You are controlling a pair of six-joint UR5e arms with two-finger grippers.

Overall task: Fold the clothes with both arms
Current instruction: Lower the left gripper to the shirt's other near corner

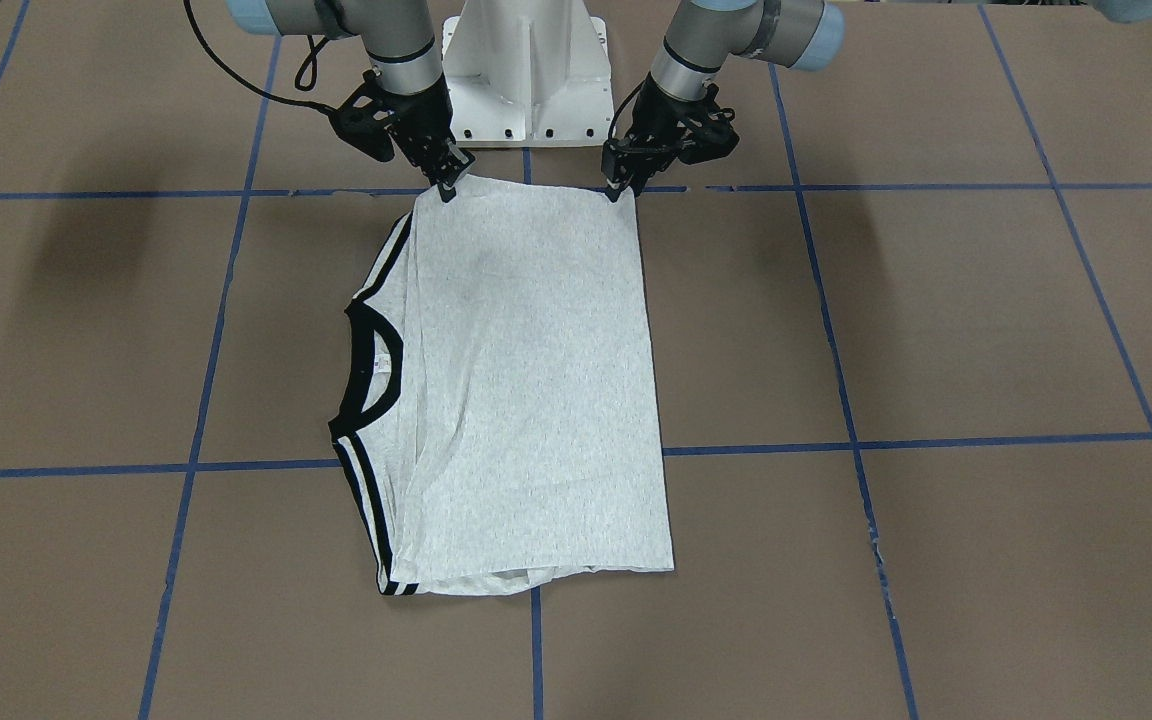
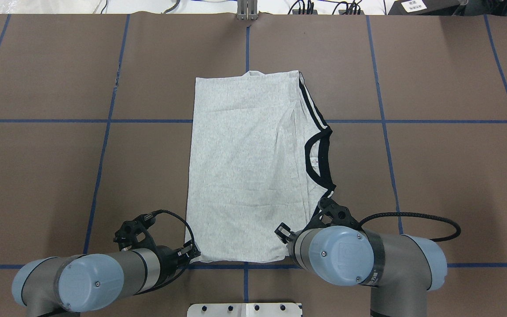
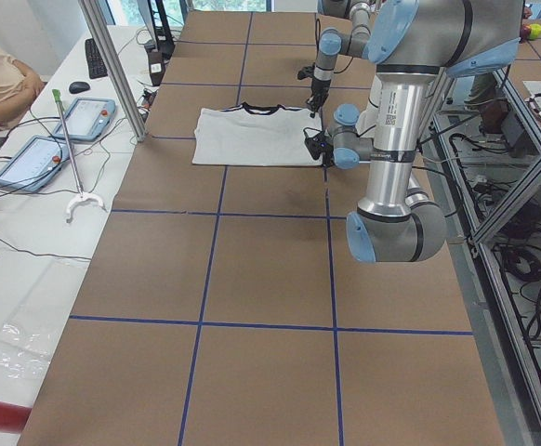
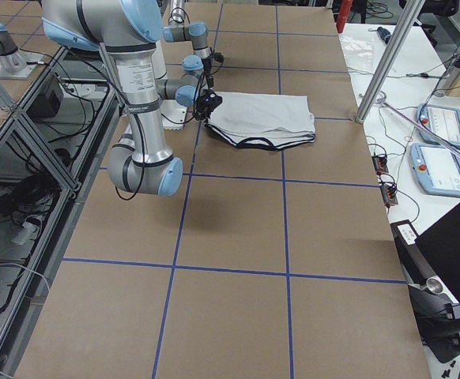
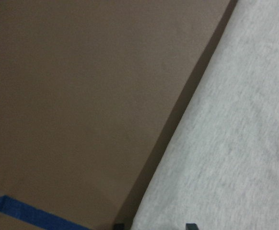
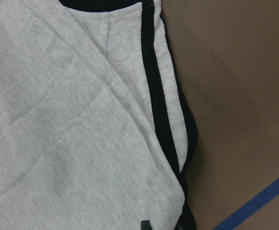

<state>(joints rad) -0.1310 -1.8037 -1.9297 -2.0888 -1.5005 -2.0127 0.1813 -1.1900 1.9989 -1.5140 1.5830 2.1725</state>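
T-shirt [image 1: 526, 400] flat on the brown table [image 1: 936, 320], centred in front of the white pedestal base [image 1: 526, 70]. It's folded into a long rectangle running away from the robot, plain heather-grey cloth on top. Black neck trim [image 1: 376, 370] and black-and-white shoulder stripes [image 1: 373, 520] run along the edge on the robot's right side; the opposite edge is a clean straight line. Shirt sits across the blue tape grid [image 1: 936, 187]: near short edge at the line closest to the base, far end past the next cross line. Both arms reach down to that near edge. At the corner on the robot's left sits the left gripper [image 1: 622, 190]. Its wrist view shows two fingertips [image 5: 191, 227] with a gap between them, one over cloth, the other just off the shirt edge over table. Cloth between them is flat, so jaws apart, straddling the edge. At the corner on the robot's right, by the striped shoulder end, sits the right gripper [image 1: 447, 186]; corner cloth looks slightly raised towards it. Its wrist view shows only one fingertip [image 6: 145, 224] clearly, on grey cloth beside a black stripe, so can't tell whether those jaws are apart or clamped on the cloth. Soft wrinkles across the top layer, a bit of under layer peeking out at the far edge.
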